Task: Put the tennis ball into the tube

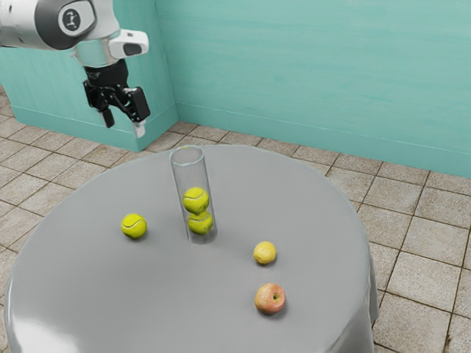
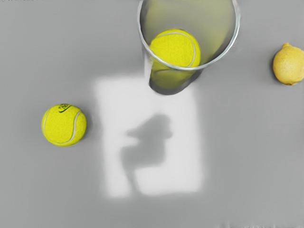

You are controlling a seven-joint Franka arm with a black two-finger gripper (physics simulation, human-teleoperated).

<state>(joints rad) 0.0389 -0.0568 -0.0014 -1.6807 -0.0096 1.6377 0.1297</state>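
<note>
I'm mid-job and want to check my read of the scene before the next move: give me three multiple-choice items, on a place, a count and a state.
1. Where is the loose tennis ball?
A) On the floor
B) On top of the apple
C) On the table, beside the tube

2. How many tennis balls are in the tube?
A) None
B) Two
C) Four

3. How is the gripper?
A) Open and empty
B) Shut on a tennis ball
C) Shut on the tube

Key:
1. C: both views show it on the grey top, apart from the tube.
2. B: the exterior view shows an upper ball and a lower one through the clear wall.
3. A: its fingers stand apart with nothing between them.
</note>
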